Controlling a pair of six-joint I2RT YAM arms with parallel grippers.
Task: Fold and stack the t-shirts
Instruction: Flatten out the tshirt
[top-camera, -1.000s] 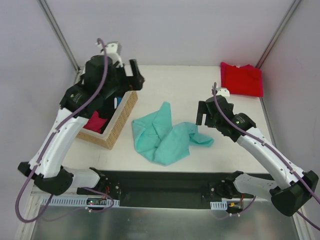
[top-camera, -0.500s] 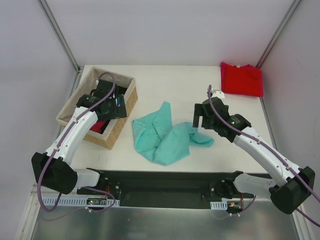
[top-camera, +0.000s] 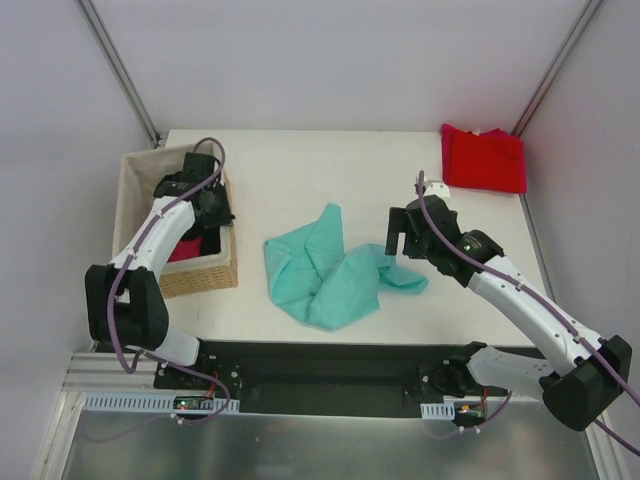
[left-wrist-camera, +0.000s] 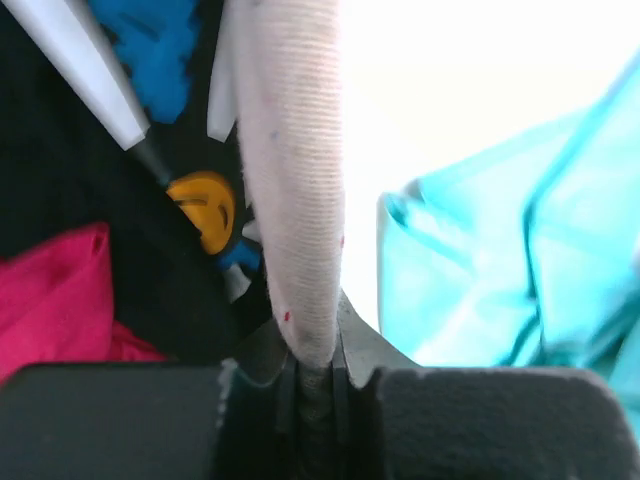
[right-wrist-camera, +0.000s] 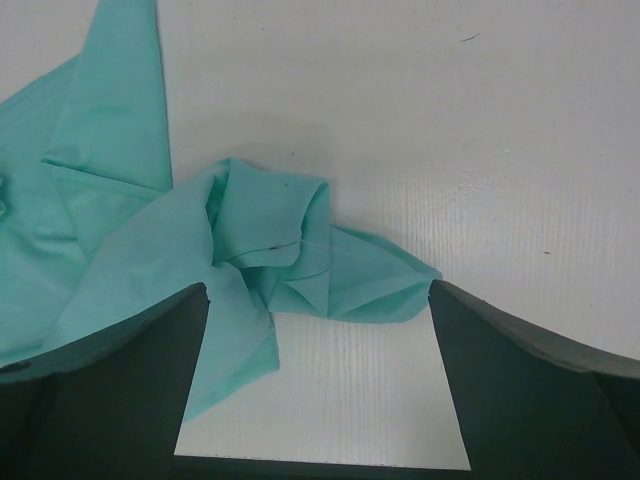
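The teal t-shirt (top-camera: 330, 270) lies crumpled in the middle of the table. The right wrist view shows its bunched sleeve end (right-wrist-camera: 250, 240), and it appears at the right in the left wrist view (left-wrist-camera: 500, 260). The red t-shirt (top-camera: 485, 158) lies folded flat at the far right corner. My right gripper (top-camera: 400, 232) (right-wrist-camera: 318, 292) hovers open just above the teal shirt's right end, holding nothing. My left gripper (top-camera: 222, 212) (left-wrist-camera: 315, 365) is shut on the cloth-lined right rim (left-wrist-camera: 290, 200) of the wicker basket (top-camera: 200, 278).
The basket stands at the table's left side and holds a magenta-pink garment (top-camera: 183, 248) (left-wrist-camera: 50, 300) and a black garment (left-wrist-camera: 60, 180) with a yellow and blue print. Metal frame posts rise at both far corners. A black strip runs along the near edge.
My left arm came down from above the basket and shut on its right rim. The basket has turned square and slid towards the left edge. The right arm barely moved.
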